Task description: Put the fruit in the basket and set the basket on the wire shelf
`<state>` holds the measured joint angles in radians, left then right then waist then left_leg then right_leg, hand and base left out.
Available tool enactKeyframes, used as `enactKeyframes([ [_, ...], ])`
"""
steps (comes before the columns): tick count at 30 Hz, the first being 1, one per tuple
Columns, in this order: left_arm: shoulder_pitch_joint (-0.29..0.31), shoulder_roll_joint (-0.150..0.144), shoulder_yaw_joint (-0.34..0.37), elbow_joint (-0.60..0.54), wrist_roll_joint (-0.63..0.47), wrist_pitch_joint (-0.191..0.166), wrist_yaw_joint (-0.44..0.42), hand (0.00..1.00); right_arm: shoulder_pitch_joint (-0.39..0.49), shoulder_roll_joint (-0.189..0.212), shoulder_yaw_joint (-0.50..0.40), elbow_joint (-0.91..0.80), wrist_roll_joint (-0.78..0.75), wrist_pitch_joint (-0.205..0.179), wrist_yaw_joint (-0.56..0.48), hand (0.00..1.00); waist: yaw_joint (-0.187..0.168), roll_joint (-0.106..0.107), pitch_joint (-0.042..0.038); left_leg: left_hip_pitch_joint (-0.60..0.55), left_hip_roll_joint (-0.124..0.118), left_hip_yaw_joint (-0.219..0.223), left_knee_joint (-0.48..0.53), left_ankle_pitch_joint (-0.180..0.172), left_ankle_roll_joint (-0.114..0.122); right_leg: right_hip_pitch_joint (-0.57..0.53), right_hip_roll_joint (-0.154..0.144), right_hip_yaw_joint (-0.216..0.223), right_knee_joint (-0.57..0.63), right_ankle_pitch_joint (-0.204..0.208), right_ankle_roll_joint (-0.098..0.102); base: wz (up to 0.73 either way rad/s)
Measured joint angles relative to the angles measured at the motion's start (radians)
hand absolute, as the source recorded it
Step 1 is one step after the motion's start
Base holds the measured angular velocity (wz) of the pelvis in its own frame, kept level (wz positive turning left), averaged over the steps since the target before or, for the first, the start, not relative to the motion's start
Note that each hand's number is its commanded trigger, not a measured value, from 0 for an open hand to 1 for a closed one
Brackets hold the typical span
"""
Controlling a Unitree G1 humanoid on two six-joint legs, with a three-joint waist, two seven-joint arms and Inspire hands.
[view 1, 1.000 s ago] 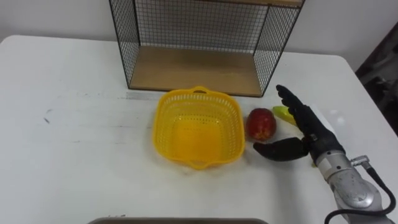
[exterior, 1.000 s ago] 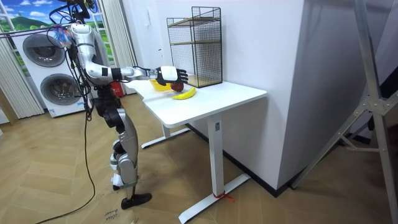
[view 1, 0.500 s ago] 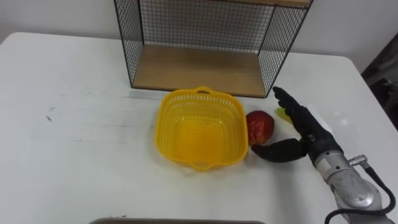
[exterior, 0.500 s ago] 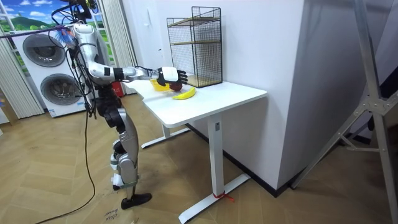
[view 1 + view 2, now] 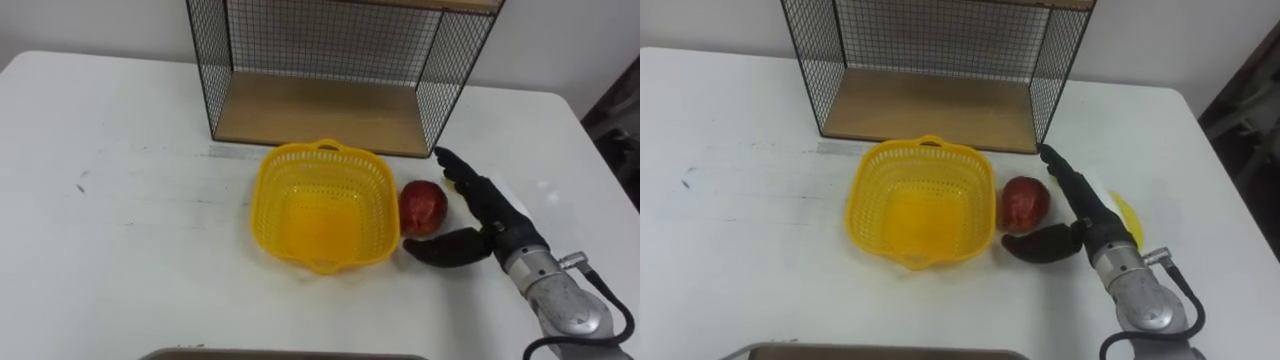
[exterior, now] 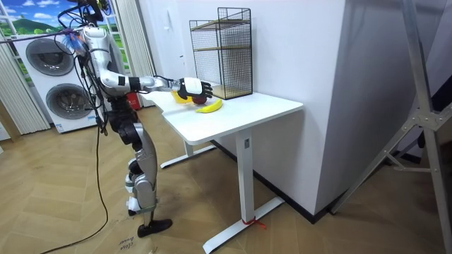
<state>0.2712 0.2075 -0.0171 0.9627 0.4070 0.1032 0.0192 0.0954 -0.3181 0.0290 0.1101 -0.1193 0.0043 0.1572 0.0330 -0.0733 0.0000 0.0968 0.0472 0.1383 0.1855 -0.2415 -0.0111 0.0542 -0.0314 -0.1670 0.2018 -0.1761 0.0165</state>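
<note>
An empty yellow basket (image 5: pixel 320 215) stands on the white table (image 5: pixel 130 230), just in front of the wire shelf (image 5: pixel 330 70) with its wooden floor. A red apple (image 5: pixel 423 204) lies right beside the basket's right rim. My right hand (image 5: pixel 500 225) is open beside the apple: straight fingers (image 5: pixel 1070 188) run along its right side and the thumb (image 5: pixel 1040 246) lies in front of it, close to it. A yellow banana (image 5: pixel 1128 216) lies on the table behind the hand, mostly hidden by it. In the room view the banana (image 6: pixel 210 106) lies below my outstretched right hand (image 6: pixel 192 87).
The table's right edge (image 5: pixel 600 170) is close to my right arm. Bare table lies left of the basket. I stand at the table's long side, with washing machines (image 6: pixel 53 85) behind me.
My right hand has slid a little back and left, so its fingers now cover more of the banana. The basket and the apple have not moved.
</note>
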Motion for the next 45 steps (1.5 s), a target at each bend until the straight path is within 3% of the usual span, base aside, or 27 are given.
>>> enactKeyframes([
  [10,0.002,0.000,-0.001,-0.001,0.000,0.009,-0.002,0.00,-0.043,0.000,0.000,0.081,-0.044,0.020,-0.002,0.00,0.003,0.003,0.0053,-0.001,0.000,-0.004,0.005,0.000,0.000,0.002,-0.001,-0.004,0.000,0.000,0.000,0.00],
  [16,0.006,0.000,0.005,-0.001,0.000,0.022,-0.013,0.00,-0.066,0.000,0.000,0.093,-0.066,0.035,0.004,0.00,0.003,-0.007,0.0115,-0.011,-0.001,-0.013,0.015,0.000,0.000,0.005,-0.003,-0.016,-0.004,0.000,0.000,0.05],
  [28,-0.005,0.001,0.005,-0.006,0.000,0.021,-0.044,0.00,-0.139,0.000,-0.002,0.118,-0.050,0.041,0.021,0.00,0.003,-0.007,0.0088,-0.019,-0.002,-0.037,0.018,0.000,0.000,0.013,-0.003,-0.038,-0.015,0.000,0.000,0.05],
  [36,-0.005,0.001,0.016,-0.007,0.045,0.022,-0.055,0.00,-0.173,-0.001,-0.002,0.158,-0.062,0.042,0.050,0.00,0.027,-0.024,-0.0024,-0.017,-0.002,-0.038,0.019,0.000,0.000,0.015,-0.004,-0.040,-0.015,0.000,0.000,0.00],
  [45,-0.008,0.001,0.015,-0.009,0.045,0.023,-0.071,0.00,-0.175,-0.001,0.000,0.159,-0.118,0.051,0.087,0.00,0.043,-0.036,0.0024,-0.017,-0.003,-0.042,0.020,0.000,0.000,0.017,-0.005,-0.047,-0.015,0.000,0.000,0.00],
])
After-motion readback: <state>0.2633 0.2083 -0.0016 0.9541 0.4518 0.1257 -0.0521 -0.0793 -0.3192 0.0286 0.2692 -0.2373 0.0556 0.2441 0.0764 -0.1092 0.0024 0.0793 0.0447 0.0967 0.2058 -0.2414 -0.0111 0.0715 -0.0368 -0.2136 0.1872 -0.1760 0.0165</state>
